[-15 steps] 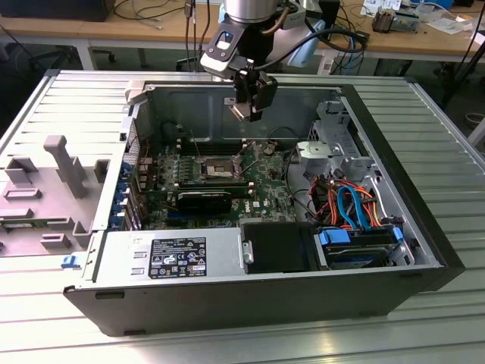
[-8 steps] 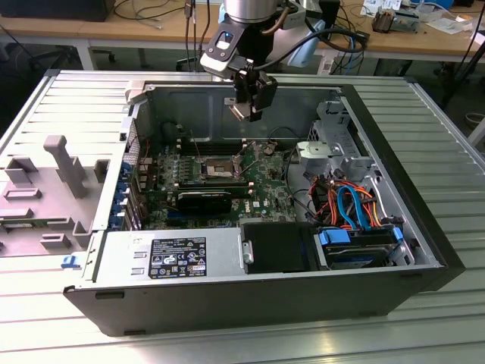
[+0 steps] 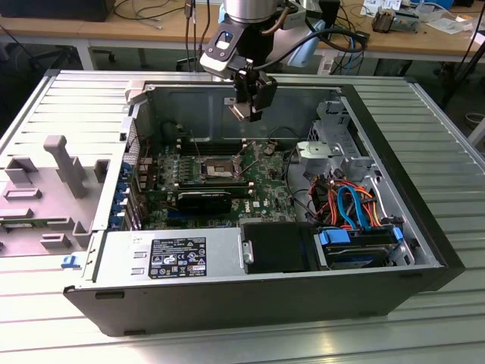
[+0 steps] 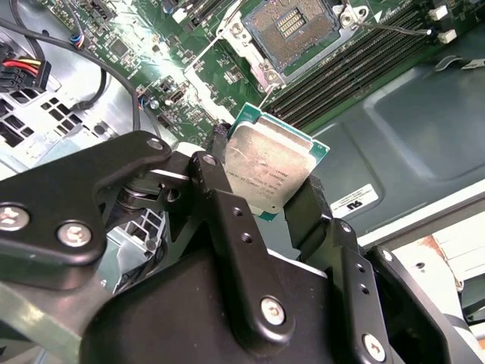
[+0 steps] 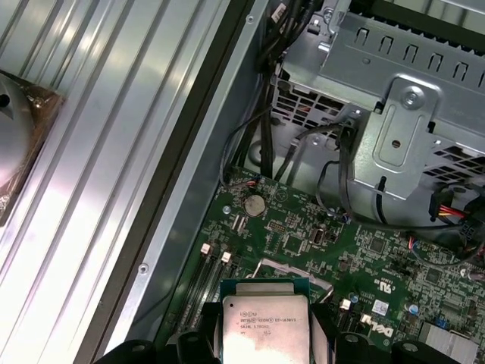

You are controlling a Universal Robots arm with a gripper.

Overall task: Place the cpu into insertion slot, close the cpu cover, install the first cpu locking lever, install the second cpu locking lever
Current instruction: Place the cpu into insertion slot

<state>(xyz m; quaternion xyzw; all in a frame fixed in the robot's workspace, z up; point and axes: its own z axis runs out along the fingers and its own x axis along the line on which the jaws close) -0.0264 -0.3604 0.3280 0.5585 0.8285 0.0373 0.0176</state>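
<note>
The gripper (image 3: pixel 251 102) hangs over the open computer case (image 3: pixel 227 299) with its jaws clamped on the cpu (image 4: pixel 271 163). The black fingers (image 4: pixel 217 150) press two opposite edges of the chip, and its dull silver top faces the camera in both wrist views. In the exterior view the gripper sits at about one o'clock from the insertion slot (image 3: pixel 218 166) — apart from it, above the green board (image 3: pixel 265 182). The slot's dark centre lies exposed — the graphics card (image 3: pixel 204 202) is at six o'clock from it.

A lab: cable-strewn workbenches (image 3: pixel 76 30) behind an opened computer case (image 3: pixel 265 299)
</note>
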